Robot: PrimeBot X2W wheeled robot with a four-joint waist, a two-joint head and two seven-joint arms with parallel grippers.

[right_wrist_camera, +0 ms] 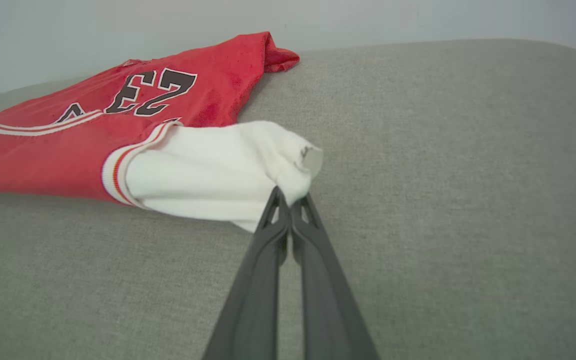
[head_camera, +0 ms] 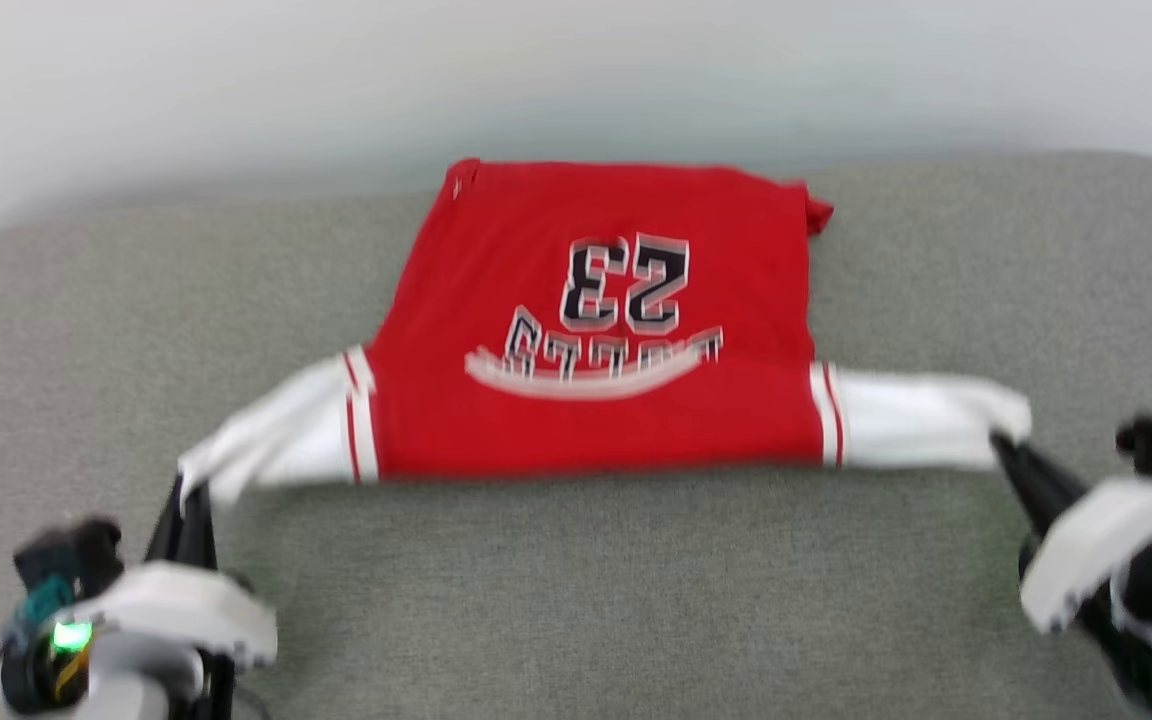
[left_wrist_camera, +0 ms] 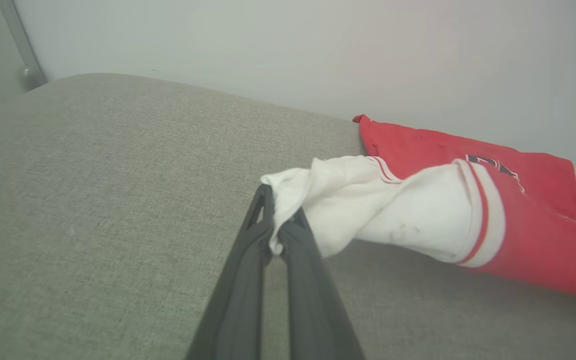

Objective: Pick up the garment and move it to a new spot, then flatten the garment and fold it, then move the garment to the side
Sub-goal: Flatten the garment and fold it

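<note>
The garment (head_camera: 596,400), a bright red T-shirt with white sleeves, stripe trim and black-white lettering, lies spread on the grey cushion with its lettering upside down to me. My left gripper (head_camera: 191,490) is shut on the tip of the left white sleeve (left_wrist_camera: 368,205), pinched at the fingertips (left_wrist_camera: 280,227). My right gripper (head_camera: 1004,445) is shut on the tip of the right white sleeve (right_wrist_camera: 218,172), at its fingertips (right_wrist_camera: 290,205). Both sleeves are stretched outward and lifted a little off the cushion. The near shoulder edge hangs slightly raised between them.
The grey fabric cushion (head_camera: 576,600) runs wide to both sides and toward me. A pale wall (head_camera: 576,80) rises right behind the shirt's far edge. A grey post (left_wrist_camera: 20,45) stands at the cushion's far left corner.
</note>
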